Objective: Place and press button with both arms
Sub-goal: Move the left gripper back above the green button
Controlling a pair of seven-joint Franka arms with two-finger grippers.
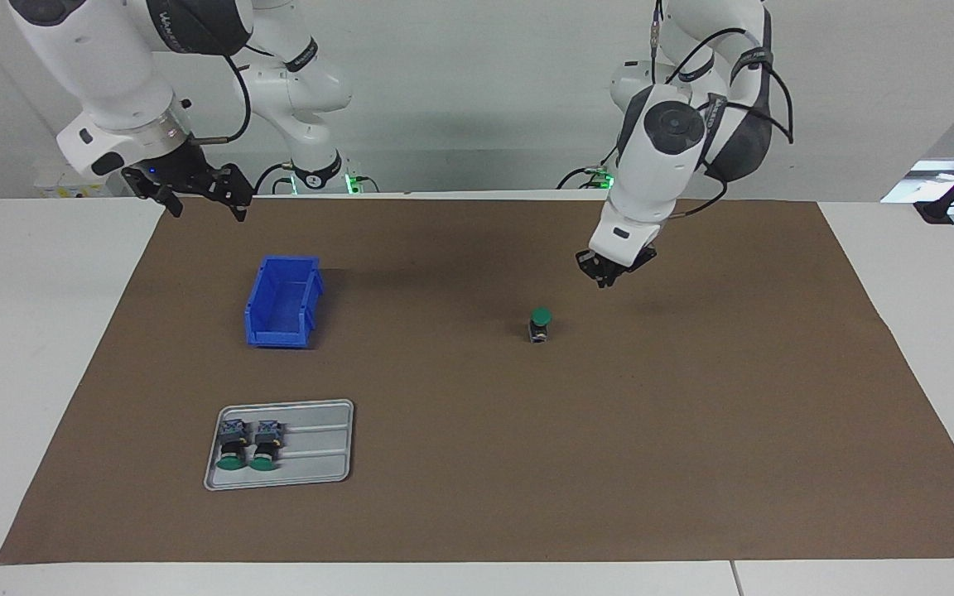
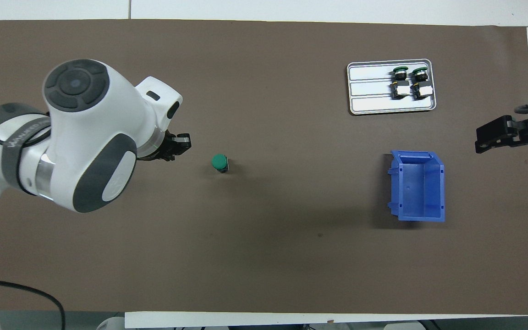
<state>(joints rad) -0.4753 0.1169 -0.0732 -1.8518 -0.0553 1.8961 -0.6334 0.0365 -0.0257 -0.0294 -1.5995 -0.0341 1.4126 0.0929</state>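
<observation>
One button (image 1: 540, 324) stands upright on the brown mat near the table's middle, green cap up; it also shows in the overhead view (image 2: 219, 162). My left gripper (image 1: 607, 277) hangs in the air beside it, toward the left arm's end, shut and empty, apart from the button; it shows in the overhead view too (image 2: 179, 145). My right gripper (image 1: 205, 199) waits open and empty, raised over the mat's edge at the right arm's end; the overhead view shows it as well (image 2: 504, 135).
An empty blue bin (image 1: 281, 301) (image 2: 417, 185) sits toward the right arm's end. A grey tray (image 1: 320, 447) (image 2: 369, 87), farther from the robots than the bin, holds two more buttons (image 1: 248, 445) lying on their sides.
</observation>
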